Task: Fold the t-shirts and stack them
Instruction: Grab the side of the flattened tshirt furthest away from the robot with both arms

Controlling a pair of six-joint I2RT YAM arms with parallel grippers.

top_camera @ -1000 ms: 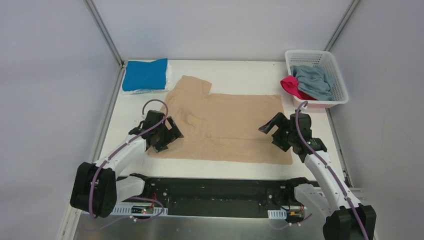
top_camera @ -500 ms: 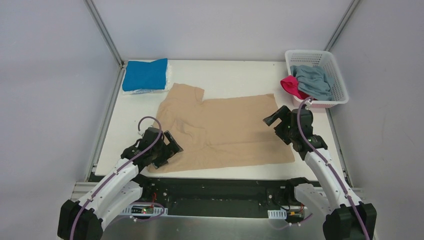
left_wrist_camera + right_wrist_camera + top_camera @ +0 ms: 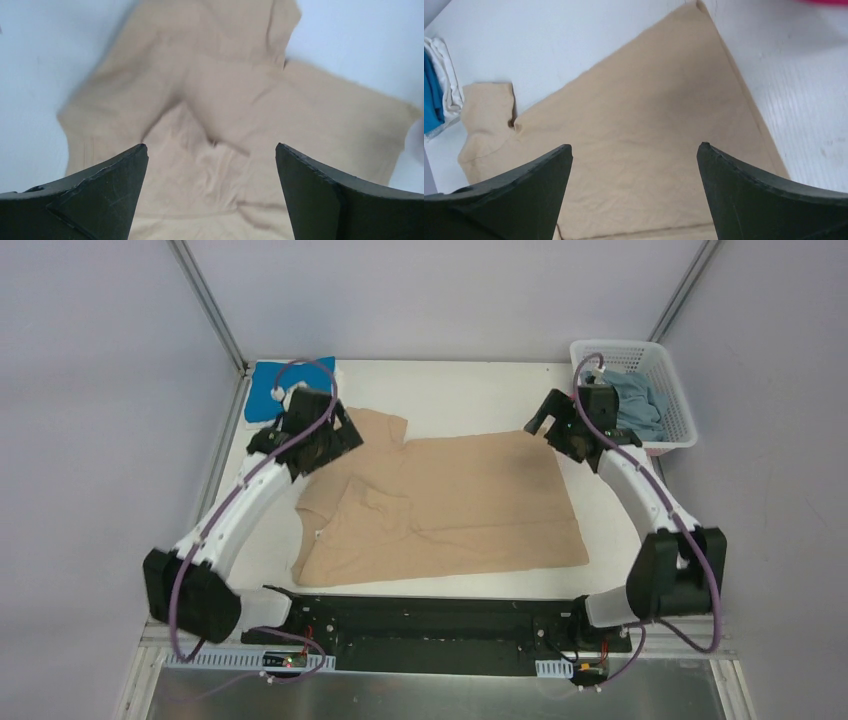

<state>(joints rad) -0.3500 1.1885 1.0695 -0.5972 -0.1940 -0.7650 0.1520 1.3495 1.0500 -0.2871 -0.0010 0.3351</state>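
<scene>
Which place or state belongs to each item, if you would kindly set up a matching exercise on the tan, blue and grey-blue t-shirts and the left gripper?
Things:
1. tan t-shirt
2. blue t-shirt
3. grey-blue t-shirt
4. left gripper

Places or states:
A. in the white basket
B. open, holding nothing
C. spread across the middle of the table
D. folded at the far-left corner

Pairs: 1-C, 2-D, 3-A, 4-B.

Bright, even, diffuse light; soft shadows; left wrist view motion-blurred.
</scene>
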